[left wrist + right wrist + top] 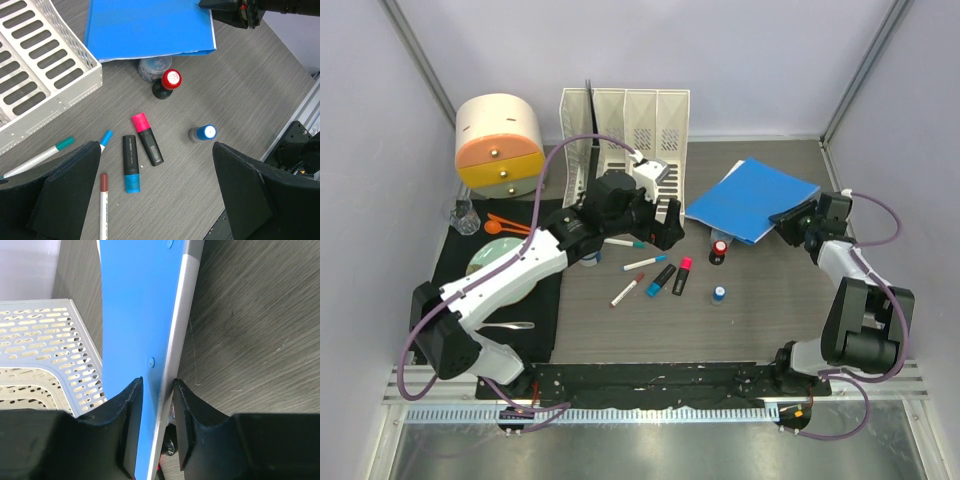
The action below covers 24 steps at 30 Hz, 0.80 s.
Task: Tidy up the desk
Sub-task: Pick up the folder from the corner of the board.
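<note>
Wide apart stand the jaws of our left gripper [156,160], hanging over scattered markers [131,162] and holding nothing. Our right gripper [157,390] sits narrowly parted astride an edge of the blue folder [135,300]. We see the desk [760,300], dark wood-grain, lying under both arms between metal rails [620,413] and pale walls [770,60].

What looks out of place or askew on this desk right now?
The blue folder lies askew, its near edge resting over a small jar, so it seems not to lie flat on the desk. Pens and highlighters lie scattered near the file rack.
</note>
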Each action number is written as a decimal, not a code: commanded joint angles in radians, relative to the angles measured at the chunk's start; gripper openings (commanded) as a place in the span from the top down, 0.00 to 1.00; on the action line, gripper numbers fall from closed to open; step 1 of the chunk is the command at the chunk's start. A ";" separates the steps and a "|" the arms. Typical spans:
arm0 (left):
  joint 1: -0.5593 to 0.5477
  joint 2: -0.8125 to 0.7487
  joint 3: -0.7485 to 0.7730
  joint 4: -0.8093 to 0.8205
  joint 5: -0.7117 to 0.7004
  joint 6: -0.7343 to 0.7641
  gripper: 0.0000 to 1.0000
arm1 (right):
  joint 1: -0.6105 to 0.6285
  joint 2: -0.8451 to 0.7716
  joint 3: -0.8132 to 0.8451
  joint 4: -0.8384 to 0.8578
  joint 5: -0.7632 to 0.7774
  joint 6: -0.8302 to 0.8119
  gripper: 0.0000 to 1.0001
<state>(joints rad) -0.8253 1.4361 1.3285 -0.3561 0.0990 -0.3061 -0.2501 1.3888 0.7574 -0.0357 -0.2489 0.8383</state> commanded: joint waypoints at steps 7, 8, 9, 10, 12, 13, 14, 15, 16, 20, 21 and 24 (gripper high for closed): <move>-0.003 0.000 0.005 0.029 0.007 0.018 0.00 | 0.015 0.065 -0.052 0.178 -0.109 0.047 0.53; -0.003 0.001 0.005 0.028 0.004 0.018 0.00 | 0.014 0.068 -0.059 0.189 -0.112 0.050 0.52; -0.002 0.001 0.003 0.029 0.004 0.018 0.00 | 0.015 0.075 -0.062 0.198 -0.118 0.053 0.52; -0.003 0.003 0.003 0.029 0.004 0.018 0.00 | 0.015 0.078 -0.064 0.209 -0.118 0.054 0.51; -0.003 0.003 0.001 0.029 0.004 0.018 0.00 | 0.015 0.096 -0.073 0.224 -0.125 0.058 0.47; -0.003 0.001 0.001 0.029 0.002 0.018 0.00 | 0.015 0.099 -0.078 0.241 -0.127 0.062 0.48; -0.002 0.004 0.000 0.031 0.002 0.018 0.00 | 0.015 0.110 -0.092 0.253 -0.130 0.064 0.47; -0.001 0.004 -0.003 0.032 0.001 0.018 0.00 | 0.015 0.113 -0.099 0.267 -0.131 0.068 0.47; -0.003 0.004 -0.005 0.032 0.001 0.018 0.00 | 0.015 0.116 -0.108 0.298 -0.132 0.077 0.47; -0.003 0.003 -0.008 0.034 -0.004 0.019 0.00 | 0.015 0.138 -0.162 0.378 -0.148 0.093 0.45; -0.003 0.004 -0.011 0.035 -0.004 0.019 0.00 | 0.015 0.147 -0.173 0.391 -0.148 0.093 0.44; -0.003 0.007 -0.014 0.037 -0.004 0.019 0.00 | 0.015 0.162 -0.214 0.466 -0.151 0.110 0.44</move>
<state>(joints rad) -0.8253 1.4441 1.3212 -0.3550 0.0982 -0.3027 -0.2386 1.5311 0.5865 0.2783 -0.3752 0.9180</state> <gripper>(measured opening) 0.996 0.560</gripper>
